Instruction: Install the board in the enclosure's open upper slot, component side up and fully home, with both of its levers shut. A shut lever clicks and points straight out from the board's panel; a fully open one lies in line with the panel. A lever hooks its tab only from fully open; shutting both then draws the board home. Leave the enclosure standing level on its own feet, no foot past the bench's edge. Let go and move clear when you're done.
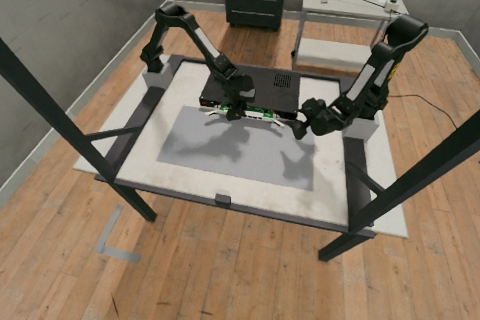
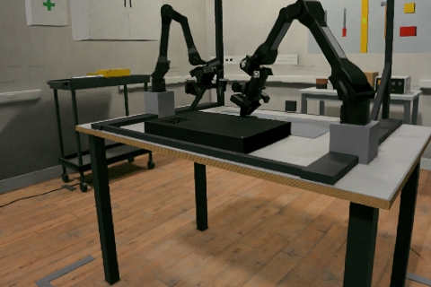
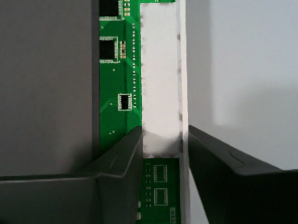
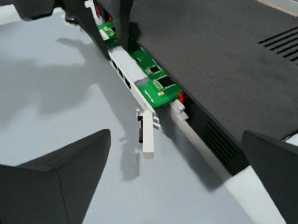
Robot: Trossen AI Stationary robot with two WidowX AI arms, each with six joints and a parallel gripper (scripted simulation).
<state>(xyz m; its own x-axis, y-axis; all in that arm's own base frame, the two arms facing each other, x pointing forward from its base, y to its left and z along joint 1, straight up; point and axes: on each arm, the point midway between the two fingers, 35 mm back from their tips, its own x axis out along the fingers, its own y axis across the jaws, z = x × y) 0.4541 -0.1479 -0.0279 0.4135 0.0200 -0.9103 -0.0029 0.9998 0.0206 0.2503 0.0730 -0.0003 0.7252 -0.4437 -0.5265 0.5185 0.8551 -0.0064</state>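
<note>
The left gripper (image 1: 236, 112) (image 2: 246, 112) (image 3: 163, 132) (image 4: 117, 57) is clamped on the board (image 1: 270, 114) (image 3: 117, 82) (image 4: 159, 96), which runs from its fingers into the enclosure (image 1: 265, 86) (image 2: 215, 128) (image 3: 45, 75) (image 4: 210, 55). Likely light, stiff and fragile, it wants holding at the white block; the right gripper (image 1: 299, 122) (image 2: 195, 105) (image 4: 175, 136) stands spread, apart from it.

The left tool (image 1: 236, 114) (image 2: 245, 113) (image 3: 163, 132) (image 4: 117, 57) points down at the front of the enclosure (image 1: 265, 88) (image 2: 215, 127) (image 3: 45, 75) (image 4: 200, 50), fingers clamped; the right tool (image 1: 301, 121) (image 2: 208, 97) (image 4: 175, 136) gapes near its front corner.
</note>
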